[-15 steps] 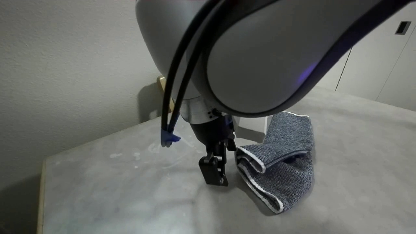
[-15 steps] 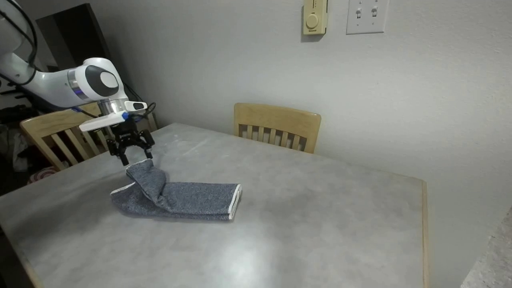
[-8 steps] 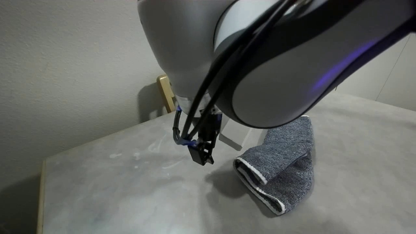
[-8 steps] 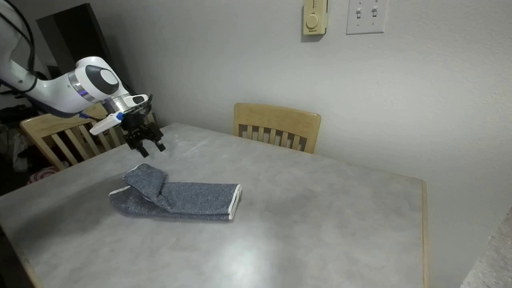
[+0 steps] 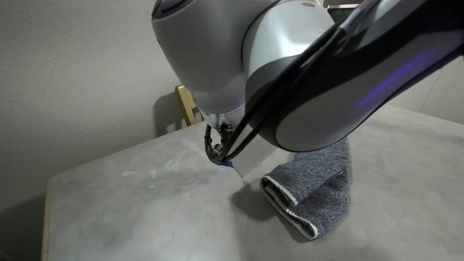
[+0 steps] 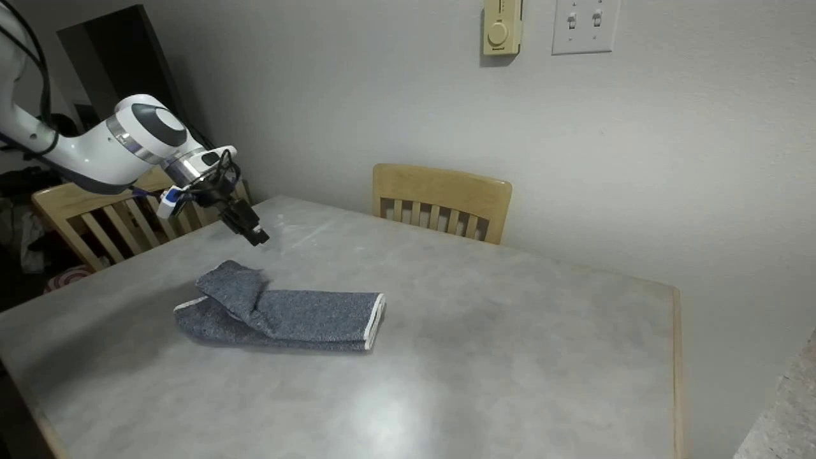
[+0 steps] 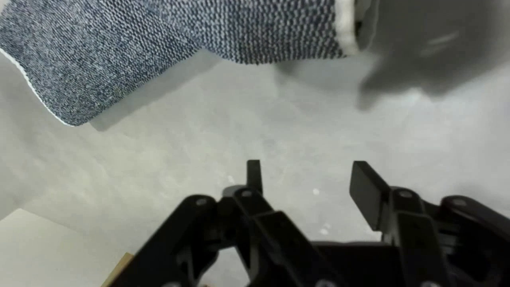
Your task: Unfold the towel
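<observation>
Slanting in from the left of an exterior view with the long white arm [image 6: 99,156], leaning out over the worktop [image 6: 510,357] and in front of a wooden chair [image 6: 54,199]. Sloping low along the forearm here, bulging up into a rounded joint, then pitching down again through the wrist at a clear tilt. Ending there in the dark pincer [image 7: 306,173], raised above the surface and pointed obliquely down. Over to the wrist view for the grip: spread, yes, showing two black fingers [image 7: 254,175] well apart over bare worktop. Hard to pick out, though, in an exterior view, among black cables [image 5: 301,63] looped at the wrist right beside a white block [image 5: 252,156].

Down to the towel [image 6: 322,315]: resting on the worktop, blue-grey, trimmed in white, folded in layers. Crumpled at the end nearer the pincer, turned up there into a loose flap. Lying near the fingers yet apart from them, filling the top left of the wrist view. Also to be seen just beside that white trim in an exterior view: a soft dark shadow [image 5: 252,203] on the worktop. Beyond the far edge, between worktop and wall [image 6: 637,159], another wooden chair [image 6: 440,185]. Up on that wall, a switch plate [image 6: 585,29] and a thermostat [image 6: 502,29].
</observation>
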{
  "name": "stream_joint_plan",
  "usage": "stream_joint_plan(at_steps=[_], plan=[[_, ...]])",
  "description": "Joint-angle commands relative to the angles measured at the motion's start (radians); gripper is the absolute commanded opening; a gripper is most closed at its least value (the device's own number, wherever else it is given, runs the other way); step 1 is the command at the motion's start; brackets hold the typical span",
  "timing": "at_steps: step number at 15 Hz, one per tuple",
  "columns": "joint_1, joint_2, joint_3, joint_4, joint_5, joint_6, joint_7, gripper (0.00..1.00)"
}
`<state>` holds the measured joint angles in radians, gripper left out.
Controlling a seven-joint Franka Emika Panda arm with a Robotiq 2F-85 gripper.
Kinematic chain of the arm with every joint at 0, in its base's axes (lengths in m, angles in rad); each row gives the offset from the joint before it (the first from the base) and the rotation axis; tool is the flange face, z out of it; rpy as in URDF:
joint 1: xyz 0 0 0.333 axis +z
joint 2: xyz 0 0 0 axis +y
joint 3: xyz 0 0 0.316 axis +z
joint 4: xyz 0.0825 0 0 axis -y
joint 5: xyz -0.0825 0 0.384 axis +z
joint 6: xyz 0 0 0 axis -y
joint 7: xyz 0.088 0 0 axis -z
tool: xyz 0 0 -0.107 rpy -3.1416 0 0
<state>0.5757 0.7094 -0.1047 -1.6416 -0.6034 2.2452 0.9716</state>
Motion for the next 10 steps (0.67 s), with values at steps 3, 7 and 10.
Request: stream_joint_plan(at_steps=[3, 7, 10], plan=[[-0.003, -0.044, 0.008, -0.058, -0.072, 0.008, 0.237, 0.16], [-0.091, -0.166, 0.050, -0.182, -0.033, 0.050, 0.165, 0.00], [-0.158, -0.252, 0.078, -0.278, -0.031, 0.097, 0.067, 0.00]])
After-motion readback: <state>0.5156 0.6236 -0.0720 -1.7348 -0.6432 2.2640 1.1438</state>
